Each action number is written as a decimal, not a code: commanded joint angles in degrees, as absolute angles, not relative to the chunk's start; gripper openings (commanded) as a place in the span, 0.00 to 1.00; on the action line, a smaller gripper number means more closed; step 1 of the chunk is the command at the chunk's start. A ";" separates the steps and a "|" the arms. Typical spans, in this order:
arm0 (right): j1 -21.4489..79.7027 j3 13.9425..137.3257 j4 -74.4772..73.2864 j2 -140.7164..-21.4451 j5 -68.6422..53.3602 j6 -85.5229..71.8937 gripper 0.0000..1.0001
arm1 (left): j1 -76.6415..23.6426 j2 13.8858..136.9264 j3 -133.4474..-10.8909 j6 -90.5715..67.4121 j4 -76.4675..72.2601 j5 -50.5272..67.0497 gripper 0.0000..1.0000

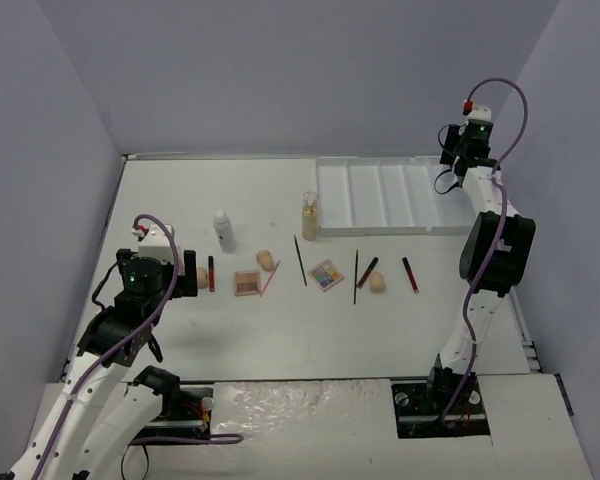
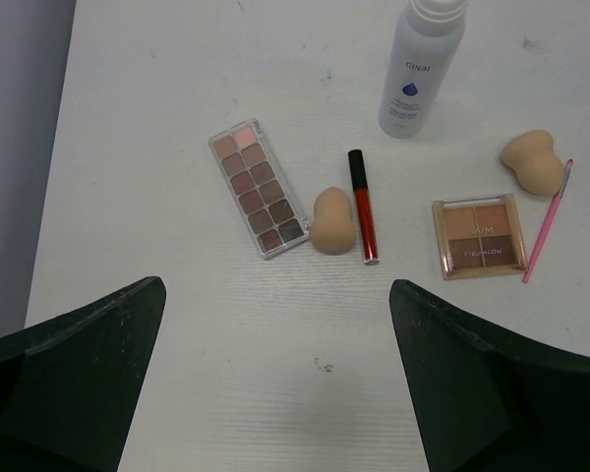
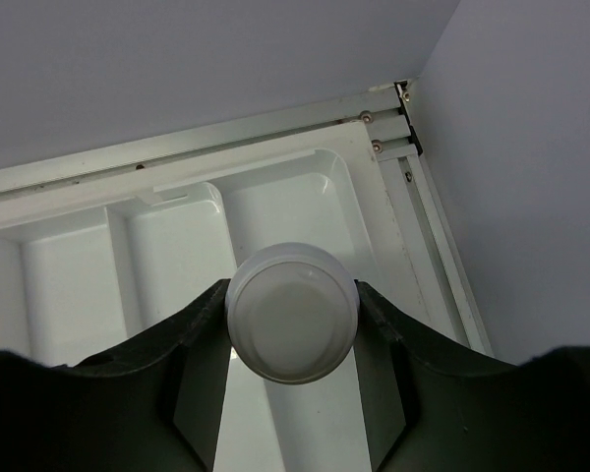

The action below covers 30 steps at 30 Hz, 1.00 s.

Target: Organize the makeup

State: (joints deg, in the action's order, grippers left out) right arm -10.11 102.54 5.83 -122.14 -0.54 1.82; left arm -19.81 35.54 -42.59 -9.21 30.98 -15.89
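My right fingers [image 3: 192,354] are pressed against both sides of a white round cap [image 3: 292,324]. The body below the cap is hidden, so I judge it a bottle but cannot confirm it. The cap hangs over the end compartment of the white divided tray [image 3: 69,275], beside the tray's right wall. In the top view I see no item in any compartment.

My left fingers [image 2: 88,364] are spread wide with nothing between them. They hover above the table [image 2: 177,59], near a long eyeshadow palette [image 2: 259,187], a peach sponge [image 2: 331,221] and a red lip tube [image 2: 363,205], which touch or nearly touch.

Status, as a judgement: early stage. One item is over the tray and not yet released, and nothing is sorted.

Items left on the table:
- white spray bottle [image 1: 223,230] and amber bottle [image 1: 309,215], the latter just beside the tray's left end;
- second sponge [image 2: 533,162], third sponge [image 1: 377,284];
- square brown palette [image 2: 479,234], coloured palette [image 1: 326,274];
- pink pencil [image 2: 548,221], touching or just beside the brown palette, and two black pencils [image 1: 300,260] [image 1: 356,276];
- two more lip tubes [image 1: 368,271] [image 1: 410,273].

All are outside the tray, to its left or nearer the front.
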 commanded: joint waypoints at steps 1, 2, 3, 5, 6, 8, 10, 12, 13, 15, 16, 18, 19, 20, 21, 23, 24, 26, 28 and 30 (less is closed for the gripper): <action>-10.69 108.03 13.94 -122.88 -1.12 3.37 0.00 | -19.86 37.37 -44.56 -8.68 27.95 -17.14 0.97; -10.90 108.47 14.15 -123.86 -1.24 3.43 0.00 | -19.86 37.53 -44.56 -8.78 27.94 -17.14 0.97; -10.95 108.78 14.31 -124.53 -1.39 3.48 0.00 | -19.86 37.53 -44.45 -8.68 27.84 -17.08 0.97; -10.99 109.39 14.51 -126.11 -1.58 3.69 0.00 | -19.86 37.63 -44.31 -8.43 27.42 -16.86 0.97; -11.05 109.83 14.56 -126.71 -1.58 3.69 0.00 | -19.86 37.74 -44.36 -8.38 27.36 -16.75 0.97; -11.24 110.53 15.00 -127.66 -1.58 3.69 0.00 | -19.86 38.04 -44.30 -8.35 27.33 -16.37 0.97; -11.40 110.79 15.33 -128.39 -2.04 3.39 0.00 | -19.86 38.21 -44.30 -8.35 27.33 -16.35 0.97; -11.55 111.10 15.47 -129.07 -2.53 3.15 0.00 | -19.86 38.61 -44.30 -8.44 27.23 -16.27 0.97; -11.76 111.18 15.47 -129.35 -2.47 3.08 0.00 | -19.86 38.75 -44.30 -8.44 27.16 -16.34 0.97; -11.96 110.96 15.55 -129.74 -2.96 2.90 0.00 | -19.86 39.14 -44.39 -8.44 27.16 -16.34 0.97; -12.01 110.78 15.50 -129.84 -3.24 2.90 0.00 | -19.86 39.28 -44.44 -8.44 27.16 -16.29 0.97; -12.11 110.40 15.63 -129.88 -3.53 3.09 0.00 | -19.86 39.41 -44.45 -8.44 27.16 -15.96 0.97; -12.06 109.94 15.83 -129.83 -3.58 3.15 0.00 | -19.86 39.51 -44.40 -8.44 27.16 -15.86 0.97; -12.10 109.78 15.91 -129.81 -3.60 3.16 0.00 | -19.86 39.55 -44.39 -8.44 27.10 -15.82 0.97; -12.13 109.63 15.91 -129.72 -3.63 3.16 0.02 | -19.86 39.60 -44.38 -8.44 27.09 -15.80 0.97; -12.11 109.20 15.91 -129.39 -3.73 3.16 0.10 | -19.86 39.73 -44.40 -8.44 27.16 -15.73 0.97; -12.04 108.99 15.91 -129.12 -3.86 3.16 0.19 | -19.86 39.73 -44.47 -8.44 27.16 -15.73 0.97; -12.04 108.78 16.00 -128.83 -4.09 3.19 0.37 | -19.86 39.70 -44.56 -8.38 27.25 -15.73 0.97; -12.09 108.67 16.00 -128.40 -4.26 3.30 0.50 | -19.86 39.59 -44.56 -8.44 27.25 -15.73 0.97; -12.06 108.49 15.85 -128.02 -4.67 3.48 0.60 | -19.86 39.55 -44.63 -8.37 27.25 -15.66 0.97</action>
State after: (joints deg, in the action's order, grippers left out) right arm -11.70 107.46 9.86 -131.81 -3.40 3.08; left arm -19.81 39.42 -42.59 -9.13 30.94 -15.65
